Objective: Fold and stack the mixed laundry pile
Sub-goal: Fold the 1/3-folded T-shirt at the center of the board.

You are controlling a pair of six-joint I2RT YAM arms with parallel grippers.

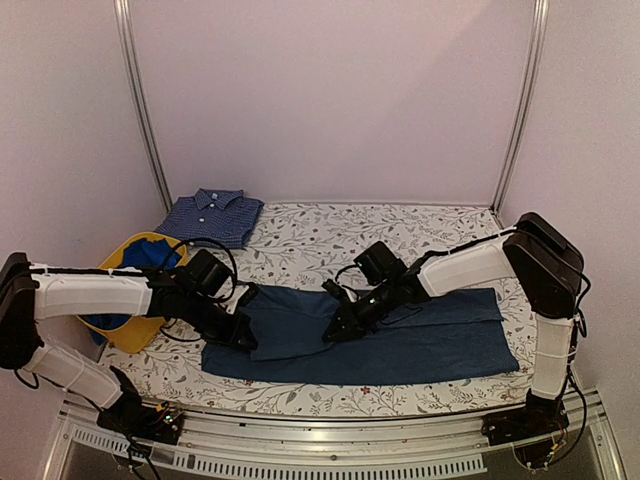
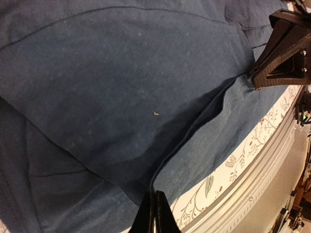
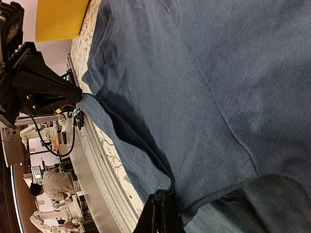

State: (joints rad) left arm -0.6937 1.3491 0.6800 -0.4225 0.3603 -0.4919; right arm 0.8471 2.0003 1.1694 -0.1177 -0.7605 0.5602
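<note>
We are clamping the left hand [image 1: 243,338] and right hand [image 1: 332,333] onto a folded edge of the large dark navy-teal cloth garment [image 1: 420,345] lying beneath them. We are aiming to move both level together, keeping the crease straight.

L arm [image 1: 95,295]: forearm approx. level, reaching right from the near-left base, wrist dipped. L pincer [image 1: 240,338]: low, fingers [image 2: 146,221] pressed together on an edge of the navy garment [image 1: 420,340]. R arm [image 1: 465,268]: elbow high at far right, forearm sloping down-left. R pincer [image 1: 335,330]: low, fingers [image 3: 149,221] likewise clamped on garment edge. Pincers near each other, not touching.
</note>
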